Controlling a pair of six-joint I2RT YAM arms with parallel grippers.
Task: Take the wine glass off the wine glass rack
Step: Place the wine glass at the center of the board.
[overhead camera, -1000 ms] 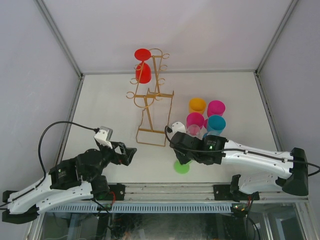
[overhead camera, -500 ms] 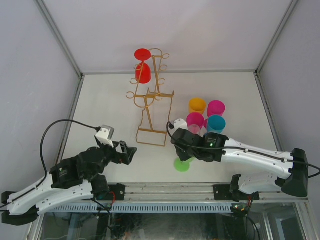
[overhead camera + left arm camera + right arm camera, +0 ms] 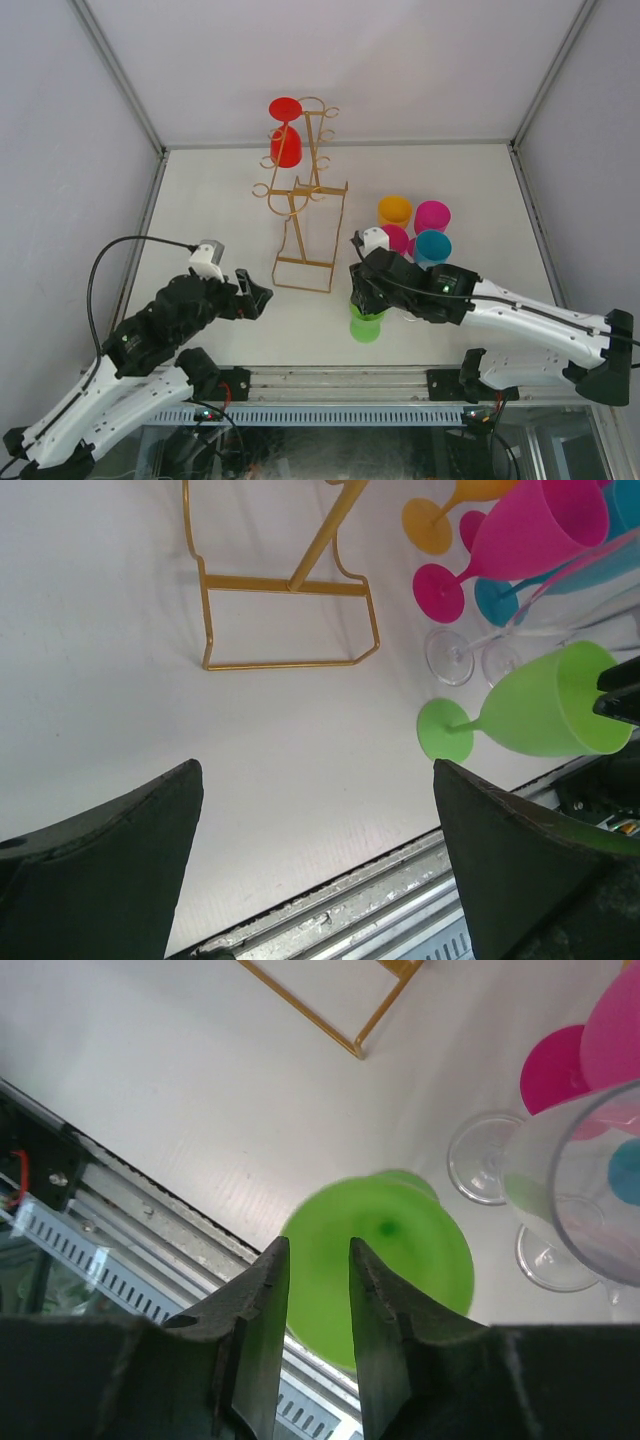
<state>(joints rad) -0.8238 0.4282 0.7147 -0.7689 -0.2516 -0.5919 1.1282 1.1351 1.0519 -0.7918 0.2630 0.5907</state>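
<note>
The gold wire wine glass rack (image 3: 305, 190) stands at the back of the table, with a red wine glass (image 3: 286, 145) hanging upside down on its upper left hook. Its loop base shows in the left wrist view (image 3: 290, 585) and the right wrist view (image 3: 340, 1035). A green wine glass (image 3: 366, 325) stands upright near the front edge. My right gripper (image 3: 312, 1245) is just above its bowl (image 3: 400, 1250), with the jaws a little apart and nothing between them. My left gripper (image 3: 317, 770) is wide open and empty, left of the green glass (image 3: 540, 705).
Orange (image 3: 394, 210), magenta (image 3: 432, 215), pink (image 3: 395, 238) and teal (image 3: 432, 247) glasses stand grouped right of the rack. Two clear glasses (image 3: 490, 1165) stand beside the green one. The table's front edge and metal rail (image 3: 400, 900) lie just below both grippers.
My right gripper has risen, and the green glass's bowl now shows below it. My left arm has turned slightly, still open.
</note>
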